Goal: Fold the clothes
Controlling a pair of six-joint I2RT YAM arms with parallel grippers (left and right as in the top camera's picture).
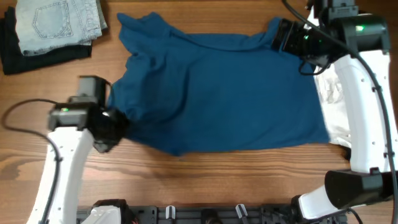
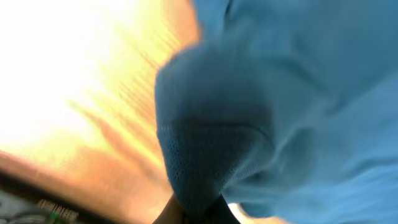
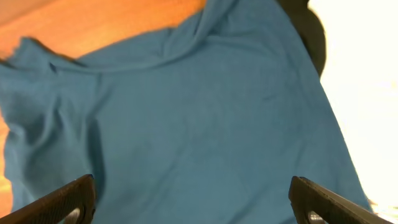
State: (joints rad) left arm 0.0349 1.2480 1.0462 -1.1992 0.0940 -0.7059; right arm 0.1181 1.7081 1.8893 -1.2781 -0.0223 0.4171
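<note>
Blue shirt (image 1: 217, 93) lies spread flat over the middle of the wooden table (image 1: 205, 177), stretched between the two grippers. Well beyond the left gripper (image 1: 117, 124), at the table's far corner, folded jeans (image 1: 59, 23) rest on top of a black garment (image 1: 15, 53). The left gripper sits at the shirt's near left edge, where the cloth is gathered and its wrinkles run in toward the jaws, so it appears clamped on the fabric. In the left wrist view the bunched blue cloth fills the space right in front of the camera and hides all but the tips of the fingers, and the picture is blurred. From this gripper the shirt runs out across the table to the right gripper (image 1: 281, 35), which hovers over the far right corner of the cloth. In the right wrist view its two fingers (image 3: 68, 202) stand wide apart with nothing between them, and the shirt spreads out below and ahead of them. Just beside that gripper, under the right arm, a white garment (image 1: 333, 102) touches the shirt's right edge.
</note>
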